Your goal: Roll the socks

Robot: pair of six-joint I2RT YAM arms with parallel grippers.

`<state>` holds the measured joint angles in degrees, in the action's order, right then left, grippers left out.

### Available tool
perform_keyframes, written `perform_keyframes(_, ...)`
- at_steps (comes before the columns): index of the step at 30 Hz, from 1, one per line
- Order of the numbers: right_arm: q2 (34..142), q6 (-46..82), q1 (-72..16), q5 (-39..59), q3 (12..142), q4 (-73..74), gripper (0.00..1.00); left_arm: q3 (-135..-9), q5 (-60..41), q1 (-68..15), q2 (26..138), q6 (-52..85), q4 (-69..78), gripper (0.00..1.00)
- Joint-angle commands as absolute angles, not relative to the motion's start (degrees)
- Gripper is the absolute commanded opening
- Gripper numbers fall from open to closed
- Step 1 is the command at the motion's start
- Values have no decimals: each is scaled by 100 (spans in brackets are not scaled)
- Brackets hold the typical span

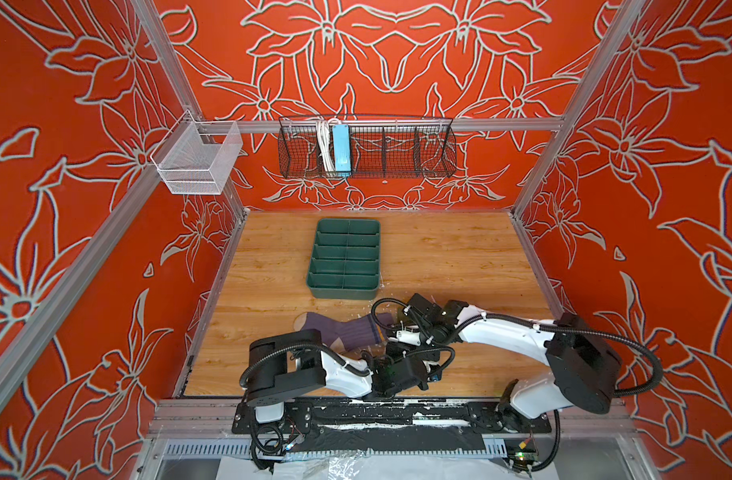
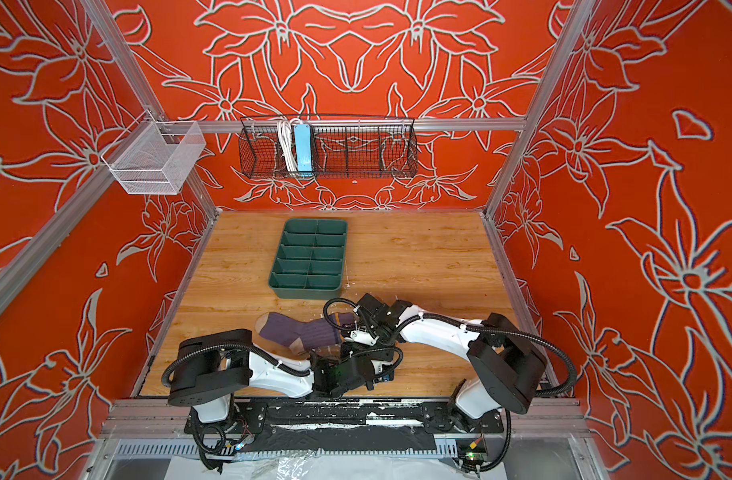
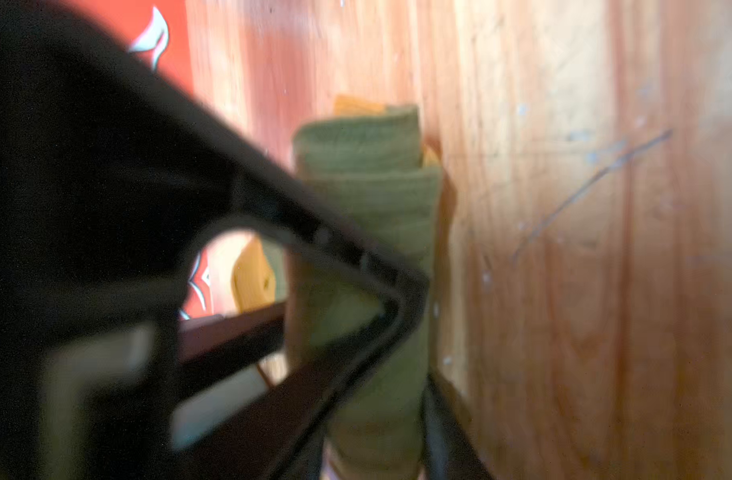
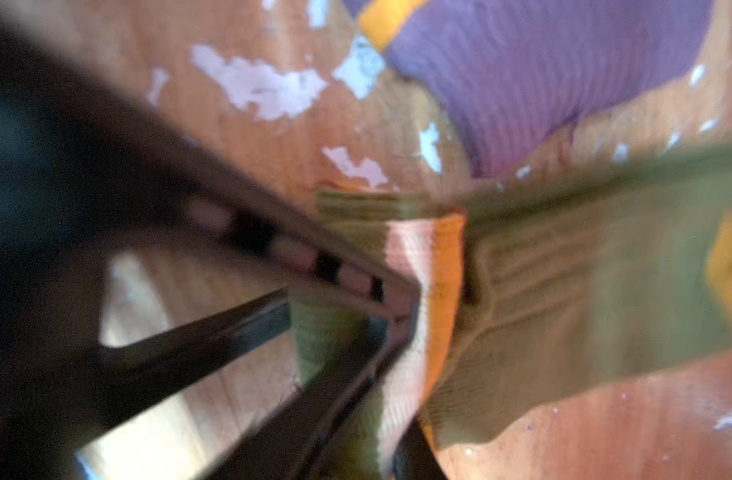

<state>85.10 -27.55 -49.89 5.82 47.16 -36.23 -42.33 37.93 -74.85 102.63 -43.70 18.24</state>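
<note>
We roll the olive sock (image 3: 368, 187) near the front edge of the worktop (image 1: 439, 257).
Left gripper (image 3: 422, 345) and right gripper (image 4: 410, 365) clench it; we should wind tightly, edges aligned.

two robot arms seen from above, both folded low, their wrists almost meeting in the middle. the left arm (image 1: 343, 374) lies level, forearm pointing to the right. the right arm (image 1: 501, 332) bends at its elbow and stretches leftward. the left gripper (image 3: 424, 340) has a finger pressed on each side of a rolled olive sock (image 3: 368, 195). the right gripper (image 4: 414, 365), jaws nearly together, pinches that sock's striped cuff.
</note>
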Motion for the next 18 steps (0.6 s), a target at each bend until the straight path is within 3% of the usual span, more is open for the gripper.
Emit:
perform_keyframes(1, 8268, -3061, -5309, 1766, 4448, -4366, 0, -4450, 3973, -7058, 10472, -3862, 1601, 13)
perform_keyframes(3, 8158, -3050, -5309, 1755, 4397, -4334, 0, -4524, 3839, -7058, 10463, -3819, 1343, 0)
perform_keyframes(6, 7908, -3100, -5311, 1453, 4295, -4300, 1, -4605, 3609, -7058, 10410, -3773, 995, 0)
perform_keyframes(11, 7150, -3305, -5284, 721, 3914, -4230, 37, -4557, 3224, -7049, 10242, -3668, 520, 0)
perform_keyframes(12, 6936, -3346, -5267, 594, 3835, -4247, 47, -4545, 3229, -7049, 10247, -3636, 501, 0)
perform_keyframes(13, 6726, -3401, -5224, 478, 3763, -4274, 64, -4536, 3204, -7040, 10271, -3606, 480, 0)
perform_keyframes(15, 6306, -3484, -5154, 257, 3651, -4376, 79, -4552, 3207, -7023, 10354, -3536, 433, 0)
perform_keyframes(18, 5721, -3600, -5033, 16, 3592, -4608, 84, -4592, 3201, -6998, 10429, -3507, 310, 0)
